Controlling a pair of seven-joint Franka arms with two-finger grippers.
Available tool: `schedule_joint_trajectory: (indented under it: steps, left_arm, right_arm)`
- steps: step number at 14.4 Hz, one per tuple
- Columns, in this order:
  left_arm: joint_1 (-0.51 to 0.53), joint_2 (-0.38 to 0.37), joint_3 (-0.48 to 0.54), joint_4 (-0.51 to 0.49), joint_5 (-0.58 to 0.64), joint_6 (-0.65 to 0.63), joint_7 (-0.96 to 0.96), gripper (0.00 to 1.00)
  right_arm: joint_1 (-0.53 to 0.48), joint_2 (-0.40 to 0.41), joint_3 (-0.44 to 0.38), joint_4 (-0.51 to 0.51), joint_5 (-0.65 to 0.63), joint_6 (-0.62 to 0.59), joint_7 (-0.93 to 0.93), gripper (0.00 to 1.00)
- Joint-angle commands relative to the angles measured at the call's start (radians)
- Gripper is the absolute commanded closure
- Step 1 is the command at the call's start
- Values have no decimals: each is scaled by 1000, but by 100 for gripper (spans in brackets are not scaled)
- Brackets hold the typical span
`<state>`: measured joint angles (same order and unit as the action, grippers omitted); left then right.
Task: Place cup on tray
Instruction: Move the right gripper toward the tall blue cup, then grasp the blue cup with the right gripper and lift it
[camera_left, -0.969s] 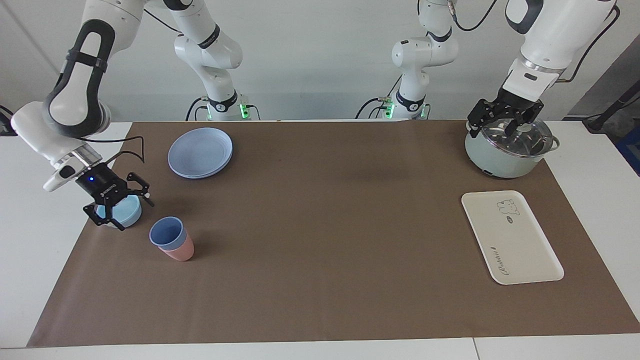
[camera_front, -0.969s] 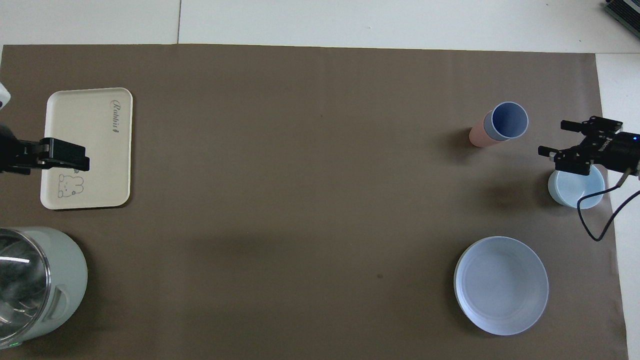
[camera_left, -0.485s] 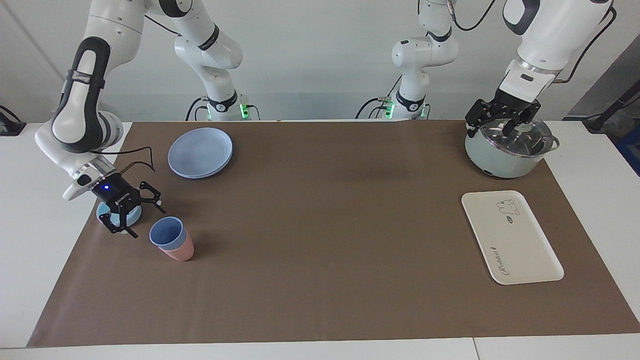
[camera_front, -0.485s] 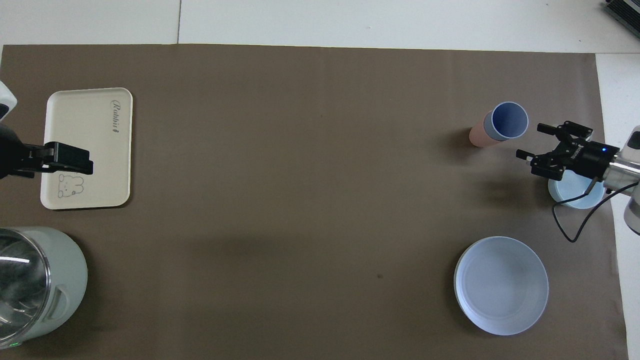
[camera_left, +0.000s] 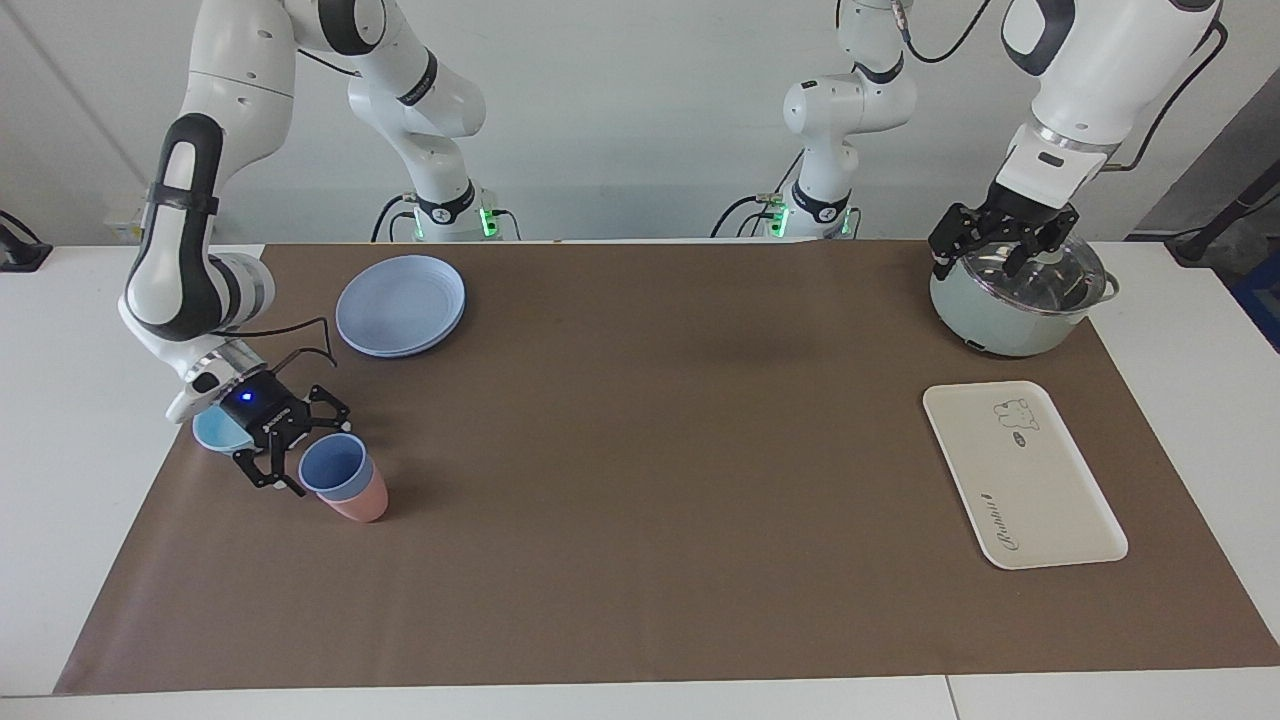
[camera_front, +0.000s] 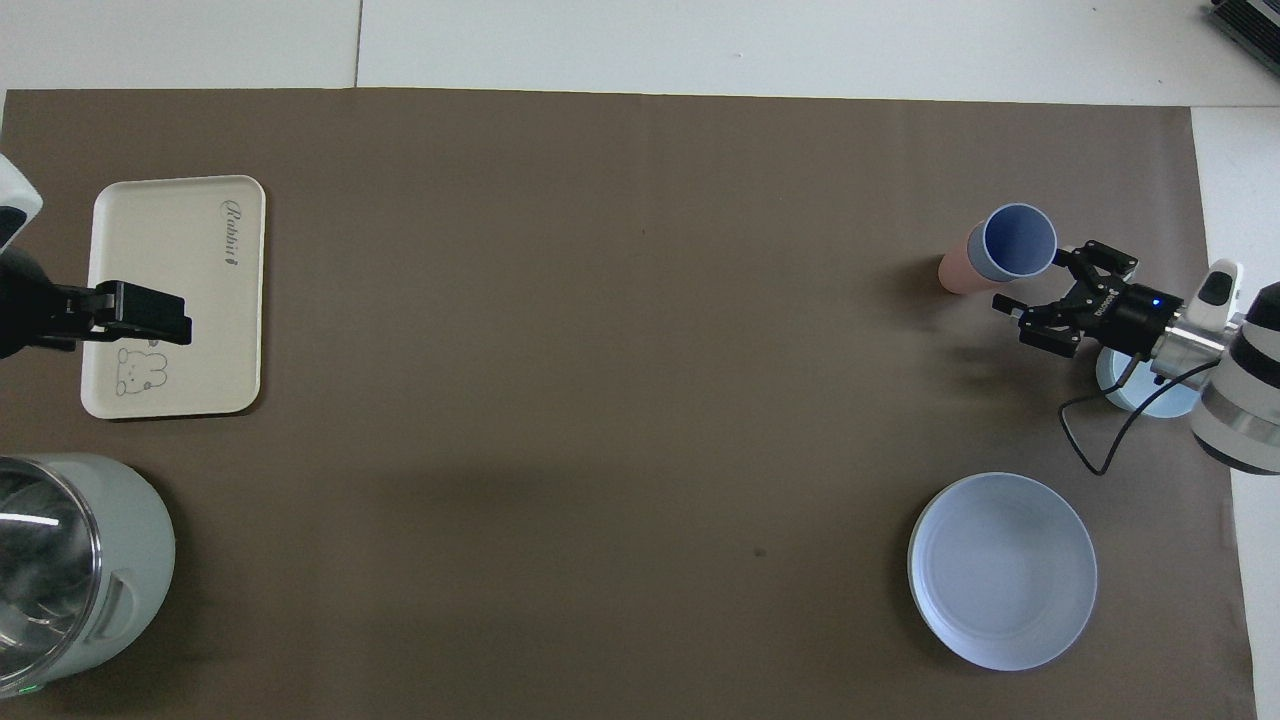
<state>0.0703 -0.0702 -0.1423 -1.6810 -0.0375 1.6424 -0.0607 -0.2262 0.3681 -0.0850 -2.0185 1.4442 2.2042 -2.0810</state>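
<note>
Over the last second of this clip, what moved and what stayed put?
The right gripper, open, swung from over the low light-blue bowl across to the periwinkle-blue plastic cup, which sits nested in the salmon-pink tumbler; it has grasped nothing yet. The left gripper, open, stayed put over the cream tray. Cups, bowl, round blue plates and cream rectangular tray did not move.

The pot (camera_front: 70, 560) runs off the overhead view's edge; the bowl (camera_left: 215, 430) is half hidden.
</note>
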Motion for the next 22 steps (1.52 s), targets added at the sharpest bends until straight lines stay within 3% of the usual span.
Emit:
schedule_joint_trajectory:
  steps: [1, 17, 18, 19, 20, 22]
  left_arm:
    - [0, -37, 3, -45, -19, 30, 5, 0]
    - [-1, -57, 3, -85, -19, 76, 7, 0]
    - [-3, -57, 3, -94, -21, 82, 7, 0]
    - [-4, -59, 3, -94, -19, 86, 5, 0]
    - [-4, -59, 1, -94, -19, 88, 7, 0]
    - [-6, -63, 1, -101, -21, 93, 7, 0]
  right_arm:
    - [31, 15, 4, 12, 68, 42, -39, 0]
    - [90, 35, 5, 23, 147, 101, -74, 0]
    - [90, 35, 4, 24, 147, 103, -74, 18]
    - [90, 35, 5, 24, 148, 103, -76, 78]
    - [90, 35, 5, 24, 154, 104, -68, 100]
    - [91, 29, 5, 24, 165, 109, -67, 100]
